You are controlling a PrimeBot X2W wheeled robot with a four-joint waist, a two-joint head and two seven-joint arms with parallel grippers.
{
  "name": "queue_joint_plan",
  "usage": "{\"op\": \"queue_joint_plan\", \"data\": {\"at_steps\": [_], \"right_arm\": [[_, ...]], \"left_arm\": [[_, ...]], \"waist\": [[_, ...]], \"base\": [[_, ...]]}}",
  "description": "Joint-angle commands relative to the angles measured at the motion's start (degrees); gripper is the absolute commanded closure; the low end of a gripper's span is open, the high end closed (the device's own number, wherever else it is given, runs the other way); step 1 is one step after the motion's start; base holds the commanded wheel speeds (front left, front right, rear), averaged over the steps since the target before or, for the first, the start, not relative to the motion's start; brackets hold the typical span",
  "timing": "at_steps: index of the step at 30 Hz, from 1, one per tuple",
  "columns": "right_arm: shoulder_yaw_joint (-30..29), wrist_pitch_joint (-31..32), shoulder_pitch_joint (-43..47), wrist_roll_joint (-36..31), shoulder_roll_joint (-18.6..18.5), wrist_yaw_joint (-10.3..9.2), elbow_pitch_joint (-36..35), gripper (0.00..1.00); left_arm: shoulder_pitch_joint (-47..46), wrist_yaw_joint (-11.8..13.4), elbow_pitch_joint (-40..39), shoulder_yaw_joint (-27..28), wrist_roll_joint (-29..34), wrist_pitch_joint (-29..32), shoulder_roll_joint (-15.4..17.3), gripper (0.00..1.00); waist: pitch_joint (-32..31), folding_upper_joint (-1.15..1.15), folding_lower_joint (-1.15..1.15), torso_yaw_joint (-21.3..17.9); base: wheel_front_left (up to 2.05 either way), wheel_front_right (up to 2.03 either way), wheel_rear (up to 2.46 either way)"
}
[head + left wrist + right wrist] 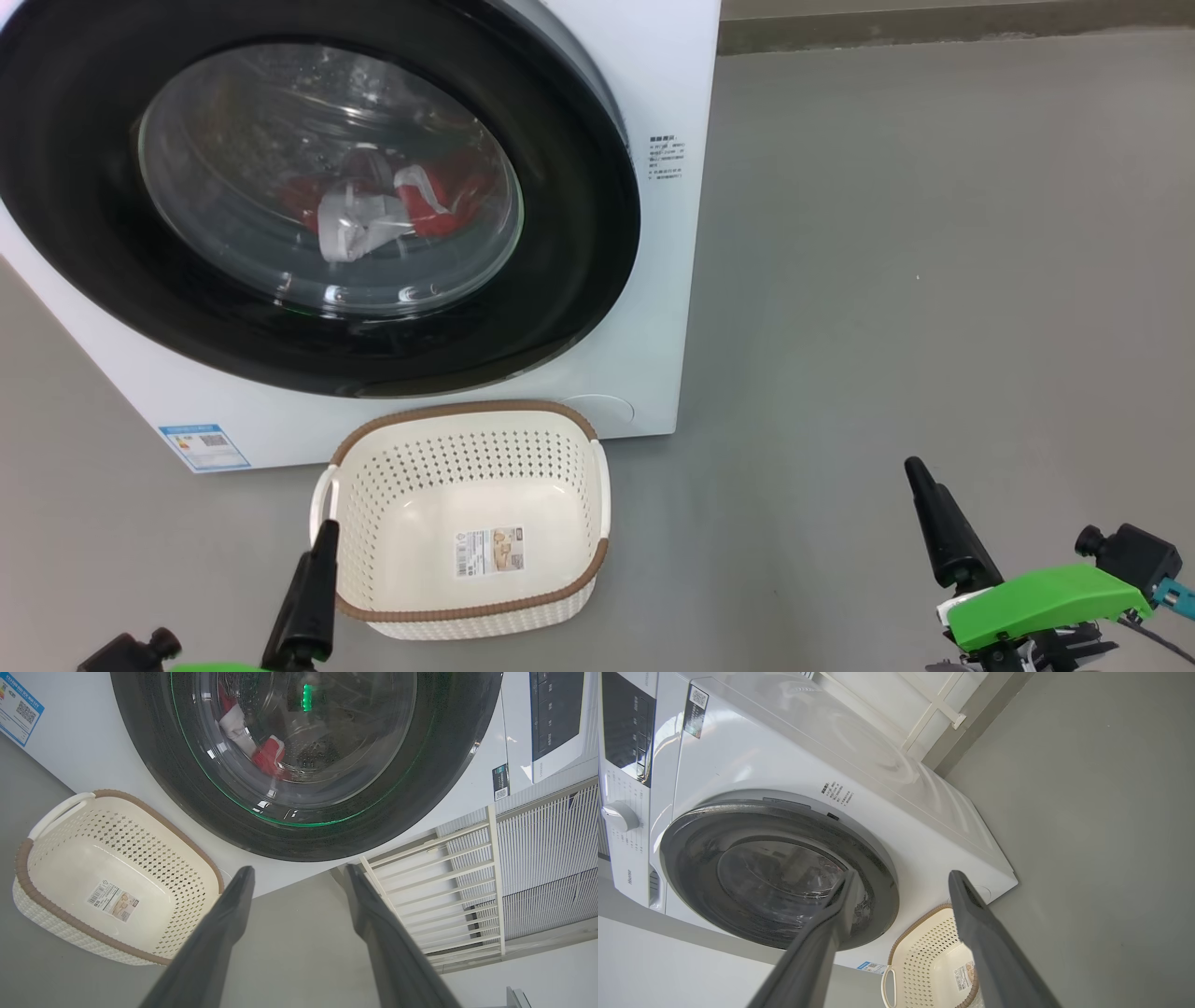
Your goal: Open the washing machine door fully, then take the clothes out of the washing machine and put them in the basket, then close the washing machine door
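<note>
Top-left of washing machine door (579, 233) out of frame; clothes (439, 201) hazy through it.

We read one brand name (627, 877), "Hisense", on the washing machine (924, 826) panel above the washing machine door (775, 877). Below the door, a blue label (203, 448) carried a QR code. The small black print (667, 157) beside the door and the barcoded paper label (489, 551) on the floor of the basket (467, 408), in front of the door, were too small to read.

Laundry corner of a bare room: white front-loading washer (667, 308) with dial (619, 815) and control panel (628, 732), standing on a plain grey floor (934, 280); perforated basket (439, 467) at its foot; white slatted rack (467, 882) near it.
</note>
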Motion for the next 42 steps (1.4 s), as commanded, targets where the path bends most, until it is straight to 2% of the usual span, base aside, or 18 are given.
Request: {"op": "queue_joint_plan", "data": {"at_steps": [1,42], "right_arm": [[1.21,-0.95,-3.03,-3.19,-0.69,0.0,-2.17,0.0],[7.43,-7.71,-4.91,-29.39,-1.3,-0.02,-6.2,0.0]], "left_arm": [[-2.49,-0.18,-2.3,0.88,2.55,-1.02,0.88,0.0],[-3.07,0.06,-7.09,1.37,29.09,-7.75,1.07,0.0]], "waist": [[0.05,0.0,-0.01,-0.02],[0.24,0.0,-0.01,-0.34]], "base": [[0.0,0.0,0.0],[0.0,0.0,0.0]]}}
